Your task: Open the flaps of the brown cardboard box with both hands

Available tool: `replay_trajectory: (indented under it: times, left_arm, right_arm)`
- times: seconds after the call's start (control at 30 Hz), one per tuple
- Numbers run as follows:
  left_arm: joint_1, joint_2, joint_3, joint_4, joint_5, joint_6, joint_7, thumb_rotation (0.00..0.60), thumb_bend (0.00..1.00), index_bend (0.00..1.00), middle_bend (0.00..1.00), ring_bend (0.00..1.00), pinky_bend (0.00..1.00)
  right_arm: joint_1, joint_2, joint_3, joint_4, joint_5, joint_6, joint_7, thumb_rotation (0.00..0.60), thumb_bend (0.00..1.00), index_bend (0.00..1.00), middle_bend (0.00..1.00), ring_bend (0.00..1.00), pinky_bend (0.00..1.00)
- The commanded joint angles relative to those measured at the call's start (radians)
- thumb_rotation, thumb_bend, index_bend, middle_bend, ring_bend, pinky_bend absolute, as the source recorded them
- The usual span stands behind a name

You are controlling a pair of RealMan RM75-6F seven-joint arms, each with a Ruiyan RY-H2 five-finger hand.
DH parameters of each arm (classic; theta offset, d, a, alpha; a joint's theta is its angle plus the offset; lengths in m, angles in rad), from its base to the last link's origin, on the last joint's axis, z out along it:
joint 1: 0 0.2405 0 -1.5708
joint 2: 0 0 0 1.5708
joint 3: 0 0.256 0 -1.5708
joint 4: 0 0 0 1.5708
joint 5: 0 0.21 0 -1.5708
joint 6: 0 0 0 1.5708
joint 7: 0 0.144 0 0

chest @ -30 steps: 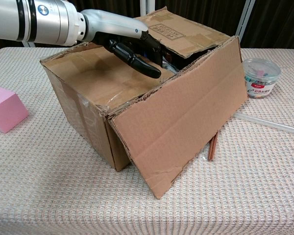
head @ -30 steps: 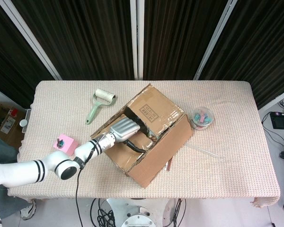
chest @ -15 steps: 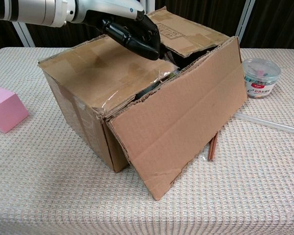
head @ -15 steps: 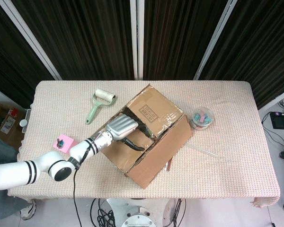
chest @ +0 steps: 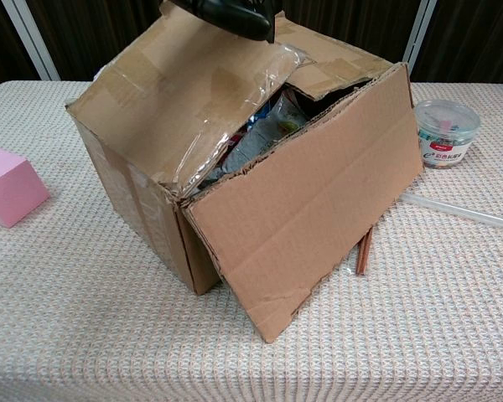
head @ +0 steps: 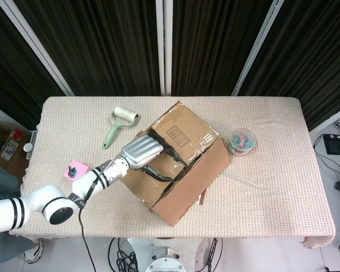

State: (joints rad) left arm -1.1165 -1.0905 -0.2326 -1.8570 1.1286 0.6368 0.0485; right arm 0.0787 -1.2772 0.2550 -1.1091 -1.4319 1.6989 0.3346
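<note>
The brown cardboard box stands tilted in the middle of the table. In the chest view the box has its near-left top flap raised at a slant, with torn clear tape along the edge. My left hand grips that flap's free edge, its dark fingers showing at the top of the chest view. The front flap hangs down and outward. The rear flap with a printed label lies nearly flat. Crinkled packets show inside. My right hand appears in neither view.
A pink block sits left of the box. A green-handled lint roller lies behind it. A clear jar of coloured bits stands to the right, with a clear tube on the cloth and thin brown sticks under the front flap.
My left hand has risen and drawn back to the left, lifting the near-left flap from flat to a steep slant. The box interior now shows.
</note>
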Motion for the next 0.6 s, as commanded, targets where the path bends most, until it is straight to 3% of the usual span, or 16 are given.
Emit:
replay_trajectory:
  times: [0.03, 0.33, 0.6]
  left_arm:
    - [0.030, 0.058, -0.010, -0.062, 0.040, 0.042, 0.003, 0.159, 0.00, 0.32, 0.62, 0.24, 0.22]
    - [0.143, 0.239, -0.035, -0.216, 0.119, 0.146, -0.084, 0.149, 0.00, 0.32, 0.62, 0.25, 0.22]
    - [0.307, 0.386, 0.003, -0.306, 0.263, 0.260, -0.217, 0.144, 0.00, 0.31, 0.62, 0.25, 0.22]
  right_arm:
    - [0.002, 0.002, 0.000, -0.005, -0.004, 0.003, -0.004, 0.600, 0.31, 0.00, 0.00, 0.00, 0.00]
    - [0.009, 0.021, -0.004, -0.050, -0.031, 0.023, -0.044, 0.600, 0.31, 0.00, 0.00, 0.00, 0.00]
    - [0.025, 0.036, -0.012, -0.108, -0.062, 0.027, -0.105, 0.600, 0.31, 0.00, 0.00, 0.00, 0.00]
